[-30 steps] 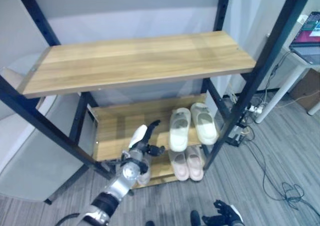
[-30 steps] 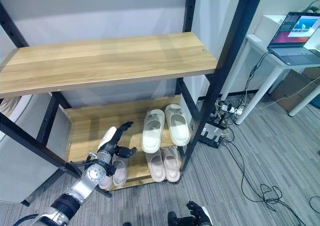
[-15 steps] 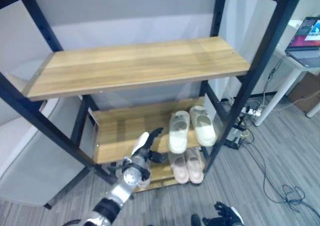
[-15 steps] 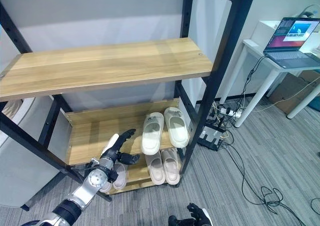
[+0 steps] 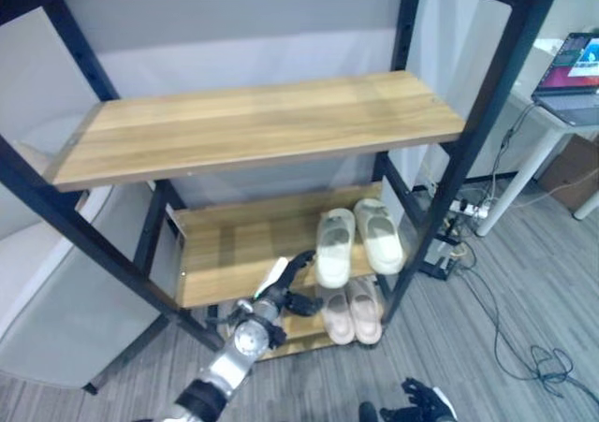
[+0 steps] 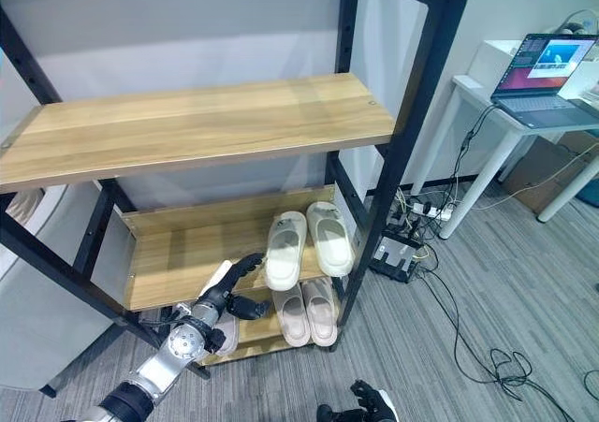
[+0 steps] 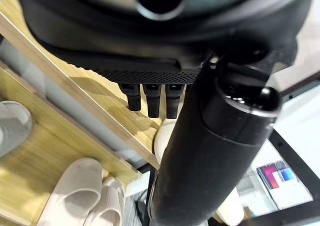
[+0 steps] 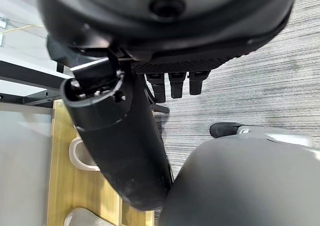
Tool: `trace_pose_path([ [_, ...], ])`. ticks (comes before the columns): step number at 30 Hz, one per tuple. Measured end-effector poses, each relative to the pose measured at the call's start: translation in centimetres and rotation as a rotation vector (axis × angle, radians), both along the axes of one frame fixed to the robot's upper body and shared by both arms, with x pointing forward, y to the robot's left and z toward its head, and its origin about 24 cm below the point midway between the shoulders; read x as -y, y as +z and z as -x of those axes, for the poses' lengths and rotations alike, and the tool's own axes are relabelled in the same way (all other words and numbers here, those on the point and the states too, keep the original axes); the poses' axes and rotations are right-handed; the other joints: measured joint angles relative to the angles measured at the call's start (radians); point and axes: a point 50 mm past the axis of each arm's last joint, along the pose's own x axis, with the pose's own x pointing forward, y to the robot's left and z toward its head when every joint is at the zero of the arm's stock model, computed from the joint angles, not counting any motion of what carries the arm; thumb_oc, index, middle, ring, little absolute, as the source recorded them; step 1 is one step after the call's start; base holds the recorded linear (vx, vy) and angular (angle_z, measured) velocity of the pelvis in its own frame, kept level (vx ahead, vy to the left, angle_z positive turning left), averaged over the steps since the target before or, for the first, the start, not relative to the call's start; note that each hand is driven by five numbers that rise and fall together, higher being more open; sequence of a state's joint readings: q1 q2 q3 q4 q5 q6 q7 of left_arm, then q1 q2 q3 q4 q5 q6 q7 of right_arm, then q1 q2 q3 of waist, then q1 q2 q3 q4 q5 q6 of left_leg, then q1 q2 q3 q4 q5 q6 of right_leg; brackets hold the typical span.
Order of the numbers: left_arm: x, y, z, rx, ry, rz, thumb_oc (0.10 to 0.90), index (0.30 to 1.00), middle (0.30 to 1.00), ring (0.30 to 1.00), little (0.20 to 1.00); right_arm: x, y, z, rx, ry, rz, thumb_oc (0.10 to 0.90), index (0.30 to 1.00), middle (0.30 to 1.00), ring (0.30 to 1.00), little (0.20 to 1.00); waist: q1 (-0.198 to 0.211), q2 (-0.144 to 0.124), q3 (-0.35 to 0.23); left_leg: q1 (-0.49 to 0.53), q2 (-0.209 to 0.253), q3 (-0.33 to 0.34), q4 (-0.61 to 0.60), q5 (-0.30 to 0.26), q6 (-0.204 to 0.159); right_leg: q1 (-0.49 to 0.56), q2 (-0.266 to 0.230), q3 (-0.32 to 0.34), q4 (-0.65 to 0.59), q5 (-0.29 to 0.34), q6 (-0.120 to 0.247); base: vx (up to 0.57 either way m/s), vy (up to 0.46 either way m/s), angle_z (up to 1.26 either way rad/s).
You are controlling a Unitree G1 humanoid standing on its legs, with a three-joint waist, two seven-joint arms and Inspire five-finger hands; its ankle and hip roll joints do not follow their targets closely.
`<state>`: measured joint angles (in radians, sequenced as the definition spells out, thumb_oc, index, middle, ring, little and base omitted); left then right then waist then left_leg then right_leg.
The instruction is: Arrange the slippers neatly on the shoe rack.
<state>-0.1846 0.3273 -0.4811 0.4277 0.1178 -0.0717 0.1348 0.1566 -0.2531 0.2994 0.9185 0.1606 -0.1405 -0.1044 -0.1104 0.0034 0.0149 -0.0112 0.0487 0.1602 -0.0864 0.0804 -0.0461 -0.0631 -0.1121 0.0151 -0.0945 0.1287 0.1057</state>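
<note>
Left hand (image 6: pixel 223 298) at rack's (image 6: pixel 412 94) middle shelf front, fingers straight, empty, partly hiding grey slipper (image 6: pixel 227 328) behind it. Right hand (image 6: pixel 360 408) cut off at frame bottom, fingers relaxed. White pair (image 6: pixel 307 243) on middle plank, beige pair (image 6: pixel 304 312) beneath; smooth foam, rounded toes. Shelves pale wood, frame black metal.
</note>
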Motion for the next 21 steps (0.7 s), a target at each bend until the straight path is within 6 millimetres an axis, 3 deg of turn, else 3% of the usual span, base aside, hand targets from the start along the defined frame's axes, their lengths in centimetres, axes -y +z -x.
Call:
trace_pose_path([
  [12, 1.6, -0.1, -0.1, -0.033, -0.03, 0.076, 0.8, 0.9, 0.9, 0.9, 0.9, 0.2, -0.1, 0.2, -0.013, 0.003, 0.0, 0.8, 0.9, 0.9, 0.9, 0.9, -0.01, 0.01, -0.007, 0.003, -0.001, 0.017, 0.0, -0.007, 0.0, -0.007, 0.0, 0.016, 0.0, -0.002, -0.002, 0.0, -0.006, -0.03],
  [21, 2.6, 0.5, -2.0, 0.002, -0.035, 0.025, 0.8, 0.9, 0.9, 0.9, 0.9, 0.5, 0.0, 0.2, -0.013, -0.001, 0.007, 0.8, 0.9, 0.9, 0.9, 0.9, -0.027, 0.028, -0.013, -0.011, -0.007, 0.036, 0.0, -0.011, 0.0, -0.032, -0.005, 0.035, 0.0, 0.004, 0.006, 0.01, -0.002, -0.06],
])
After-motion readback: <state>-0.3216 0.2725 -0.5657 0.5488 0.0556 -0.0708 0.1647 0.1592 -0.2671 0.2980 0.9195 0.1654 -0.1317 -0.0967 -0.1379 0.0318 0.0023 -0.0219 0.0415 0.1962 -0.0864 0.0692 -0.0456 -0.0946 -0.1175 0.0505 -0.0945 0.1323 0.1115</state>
